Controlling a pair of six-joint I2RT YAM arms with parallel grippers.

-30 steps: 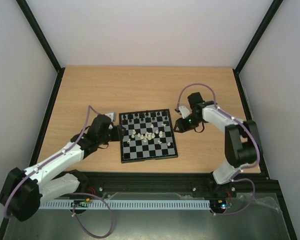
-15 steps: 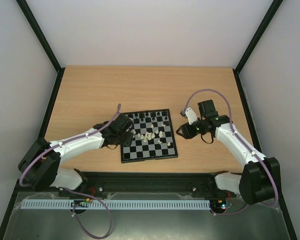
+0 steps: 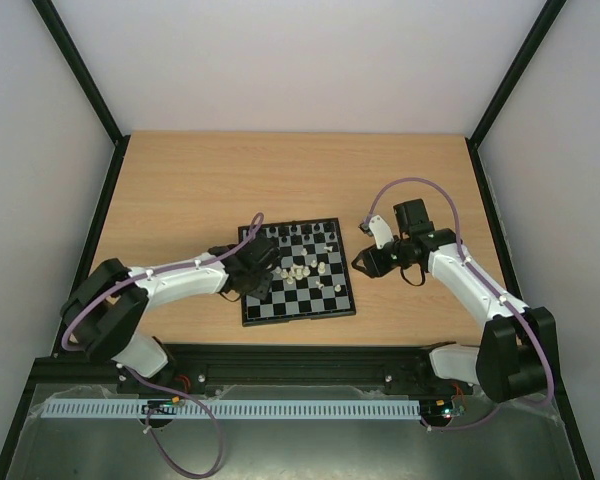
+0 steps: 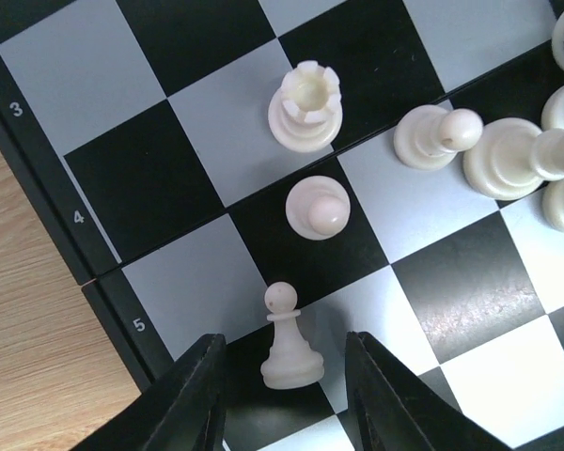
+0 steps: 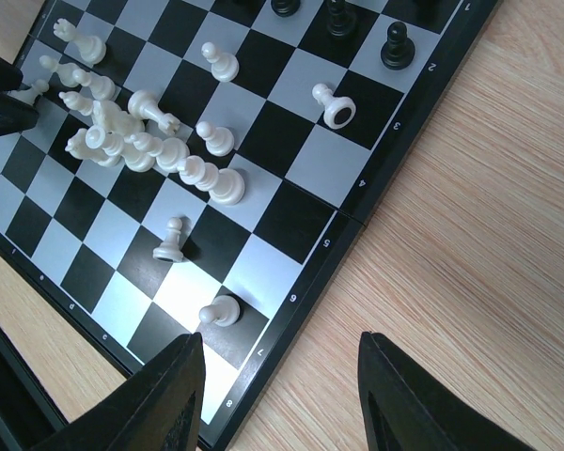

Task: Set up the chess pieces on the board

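The board (image 3: 300, 316) lies mid-table. Black chess pieces (image 3: 295, 232) line its far row, and cream ones (image 3: 298, 270) are bunched in the middle, some tipped over. My left gripper (image 3: 260, 272) hangs low over the board's left part. In the left wrist view it (image 4: 284, 376) is open around a tipped-over cream pawn (image 4: 289, 343), with a gap on each side. Just beyond stand another pawn (image 4: 318, 207) and a rook (image 4: 305, 103). My right gripper (image 5: 280, 376) is open and empty over the board's right rim (image 5: 357, 235), near a lone pawn (image 5: 218, 310).
Bare wooden table (image 3: 180, 190) surrounds the board, and black frame posts (image 3: 80, 70) rise at its sides. A cable loops above each arm. In the right wrist view the left gripper's dark fingers (image 5: 5, 99) reach in at the board's far side.
The left arm has reached right, from beside the board to over its left squares, and its jaws have narrowed. The right arm swung outward a second ago and has since held nearly still.
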